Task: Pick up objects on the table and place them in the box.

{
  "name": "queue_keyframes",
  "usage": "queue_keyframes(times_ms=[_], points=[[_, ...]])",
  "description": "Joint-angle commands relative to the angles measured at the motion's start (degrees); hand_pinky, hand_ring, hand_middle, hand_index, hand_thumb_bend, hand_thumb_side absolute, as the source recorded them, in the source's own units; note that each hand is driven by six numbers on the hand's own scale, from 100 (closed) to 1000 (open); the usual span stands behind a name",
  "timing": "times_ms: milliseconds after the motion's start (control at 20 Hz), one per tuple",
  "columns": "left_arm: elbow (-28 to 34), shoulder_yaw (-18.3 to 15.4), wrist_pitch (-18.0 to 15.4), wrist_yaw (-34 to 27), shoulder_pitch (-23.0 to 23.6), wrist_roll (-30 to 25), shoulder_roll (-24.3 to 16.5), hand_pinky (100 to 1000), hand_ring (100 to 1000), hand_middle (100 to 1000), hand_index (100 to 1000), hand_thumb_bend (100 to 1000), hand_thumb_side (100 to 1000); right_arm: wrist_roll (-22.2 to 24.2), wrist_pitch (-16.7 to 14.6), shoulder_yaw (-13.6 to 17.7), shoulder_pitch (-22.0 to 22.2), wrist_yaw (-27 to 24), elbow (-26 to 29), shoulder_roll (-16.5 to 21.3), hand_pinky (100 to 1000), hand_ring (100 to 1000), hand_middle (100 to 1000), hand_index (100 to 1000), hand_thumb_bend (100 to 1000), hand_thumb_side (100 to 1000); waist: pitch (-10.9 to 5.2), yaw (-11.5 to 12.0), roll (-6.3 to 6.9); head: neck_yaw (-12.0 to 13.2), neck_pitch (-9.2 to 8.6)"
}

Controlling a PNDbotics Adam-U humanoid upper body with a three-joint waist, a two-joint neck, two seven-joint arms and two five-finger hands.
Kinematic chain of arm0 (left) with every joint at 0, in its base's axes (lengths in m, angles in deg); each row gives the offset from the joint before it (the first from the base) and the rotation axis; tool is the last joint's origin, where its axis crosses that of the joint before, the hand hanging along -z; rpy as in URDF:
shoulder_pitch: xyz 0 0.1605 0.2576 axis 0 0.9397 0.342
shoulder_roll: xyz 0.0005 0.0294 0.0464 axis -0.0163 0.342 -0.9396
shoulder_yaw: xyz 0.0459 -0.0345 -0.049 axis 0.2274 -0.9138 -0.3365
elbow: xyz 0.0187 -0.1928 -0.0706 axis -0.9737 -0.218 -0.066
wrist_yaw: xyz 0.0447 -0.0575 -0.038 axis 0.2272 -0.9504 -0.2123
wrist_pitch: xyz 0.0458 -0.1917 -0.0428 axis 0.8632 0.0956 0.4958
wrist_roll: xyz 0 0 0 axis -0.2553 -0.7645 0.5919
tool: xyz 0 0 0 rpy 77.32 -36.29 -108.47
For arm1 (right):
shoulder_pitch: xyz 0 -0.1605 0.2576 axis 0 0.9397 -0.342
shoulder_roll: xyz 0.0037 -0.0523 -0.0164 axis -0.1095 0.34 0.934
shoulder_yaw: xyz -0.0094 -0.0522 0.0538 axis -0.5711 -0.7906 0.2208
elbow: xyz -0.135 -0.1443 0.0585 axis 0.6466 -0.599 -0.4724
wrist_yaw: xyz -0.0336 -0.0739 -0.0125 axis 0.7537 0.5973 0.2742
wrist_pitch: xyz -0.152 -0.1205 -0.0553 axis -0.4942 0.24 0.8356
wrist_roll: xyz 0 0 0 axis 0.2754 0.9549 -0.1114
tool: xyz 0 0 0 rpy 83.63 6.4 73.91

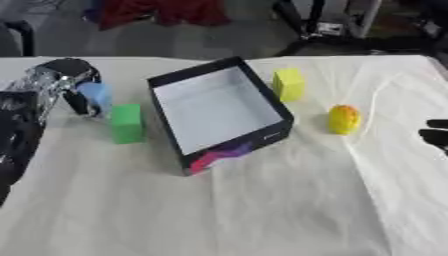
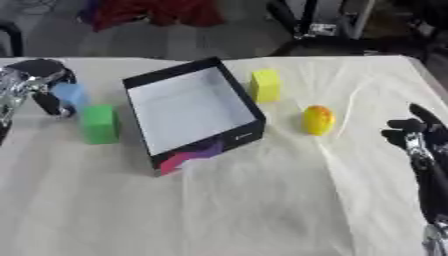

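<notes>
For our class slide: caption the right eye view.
Left hand grips light blue block beside green block; black box empty.

The left hand (image 1: pixel 74 82) hides part of a blue block (image 1: pixel 94 93). The picture's edge cuts off the right hand (image 1: pixel 435 134) in the left eye view.

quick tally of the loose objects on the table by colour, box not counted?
Blue: 1, a light blue object in the left hand
Green: 1, the green block left of the box
Yellow: 1, the yellow block right of the box
Yellow-orange: 1, a rounded object nearer the right hand
Total: 4, none in the box yet
</notes>
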Motion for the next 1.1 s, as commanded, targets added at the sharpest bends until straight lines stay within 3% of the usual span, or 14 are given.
queue_keyframes(times_ms=[50,300,700,900,1100], points=[[4.7,0.8,-0.79,-0.23,-2.26,1.53,-3.39,739,527,460,578,201,180,-0.01,-0.12,0.37,-0.55,-0.26,0.74,1.26,804,707,667,916,100,665,-1.36,0.16,0.24,-0.25,-0.1],[14.53,3.38,-5.16,-9.79,-3.55,1.47,-4.24,715,513,451,571,223,188,-0.01,-0.14,0.36,-0.56,-0.17,0.73,1.39,804,707,667,916,100,663,-1.63,0.35,0.46,-0.28,-0.1],[30.41,16.15,-13.44,-23.75,-4.02,-9.01,-2.0,766,553,486,602,249,213,0.03,-0.12,0.28,-0.53,-0.19,0.67,1.44,804,707,667,916,100,663,-1.83,-0.74,0.54,-0.05,-0.1],[33.01,21.19,-16.16,-25.84,-3.65,-15.1,1.82,786,581,516,632,266,217,0.11,-0.11,0.17,-0.62,-0.28,0.68,1.34,804,707,667,916,100,663,-1.79,-1.37,0.4,-0.26,-0.1],[31.08,22.67,-17.03,-24.16,-2.28,-17.81,5.17,795,612,553,668,309,232,0.05,-0.09,0.22,-0.6,-0.38,0.67,1.19,804,706,667,916,100,663,-1.75,-1.88,0.25,-0.56,-0.1]])
